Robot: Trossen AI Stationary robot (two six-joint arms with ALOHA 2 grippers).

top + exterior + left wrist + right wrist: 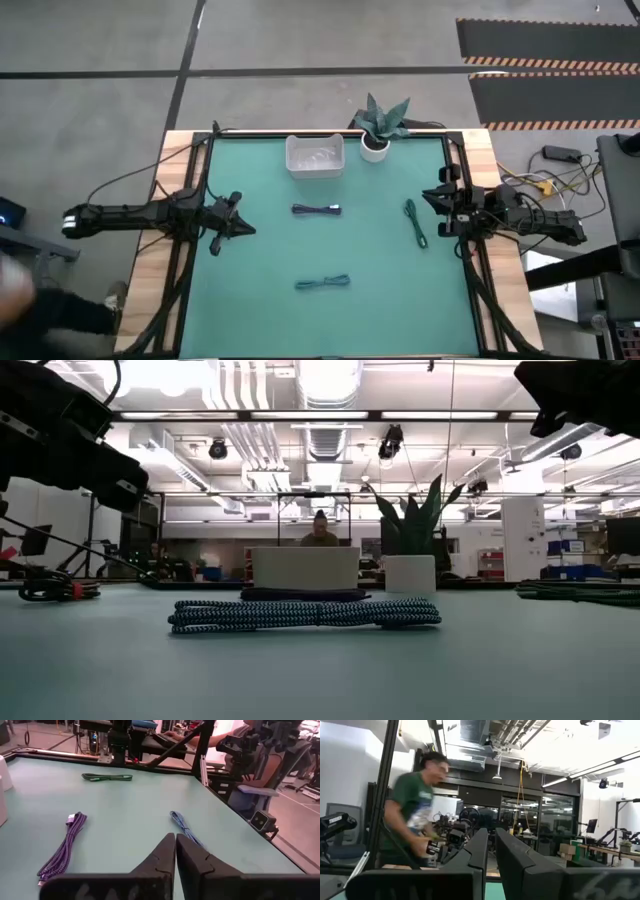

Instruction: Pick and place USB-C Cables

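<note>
Three coiled cables lie flat on the green mat. In the high view, the purple cable (317, 209) is at the centre, the green cable (415, 222) is to the right, and the teal-blue cable (322, 283) is nearer the front edge. My left gripper (240, 228) is shut and hovers at the mat's left side, pointing toward the cables; its wrist view shows the purple cable (62, 851), the teal-blue cable (187, 829) and the green cable (106, 777) ahead. My right gripper (490, 840) waits at the mat's right edge, fingers together and raised toward the room, close to the green cable.
A white bin (315, 155) sits at the mat's far edge, with a potted plant (380, 125) to its right. Black frame rails run along the mat's sides. A person in a green shirt (417, 805) moves beyond the table. Bare mat lies between the cables.
</note>
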